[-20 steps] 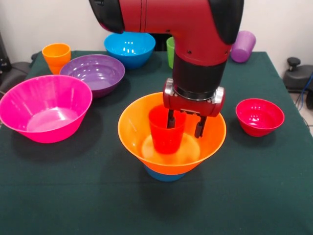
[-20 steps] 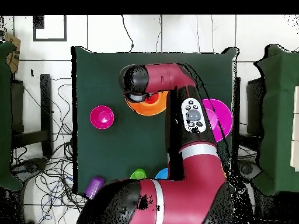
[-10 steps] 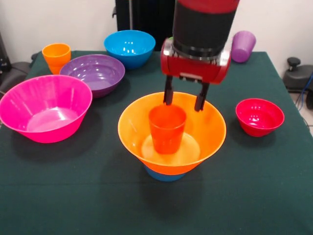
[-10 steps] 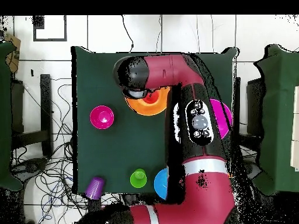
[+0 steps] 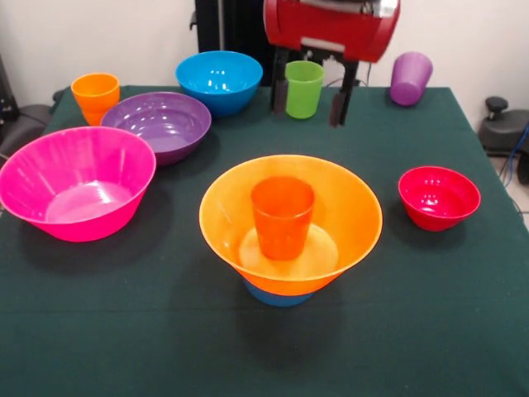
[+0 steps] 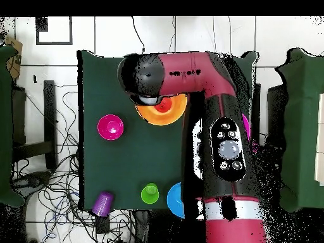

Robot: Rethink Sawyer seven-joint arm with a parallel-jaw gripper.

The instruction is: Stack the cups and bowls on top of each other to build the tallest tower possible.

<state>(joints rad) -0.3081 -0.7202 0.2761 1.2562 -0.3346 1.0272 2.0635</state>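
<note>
The claw hangs high over the worktop with its two dark fingers spread apart and nothing between them. Directly below it, nearer the camera in the front view, stands the tower: the red-orange cup sits upright inside the large orange bowl, and that bowl rests on the small light-blue bowl, of which only a sliver of the base shows underneath. The claw is well clear of the cup's rim, touching none of the stack. Behind the claw, seen in the gap between its fingers, the green cup stands upright on the cloth. Up and to the claw's picture-right in the front view the purple cup lies tilted near the far corner, and lower on that side the small red bowl sits apart from the tower. To the claw's picture-left are the medium blue bowl, the medium purple bowl, the yellow-orange cup and, closest to the camera, the large pink bowl, all open side up. From overhead the arm covers much of the worktop, its end over the orange bowl's edge.
</note>
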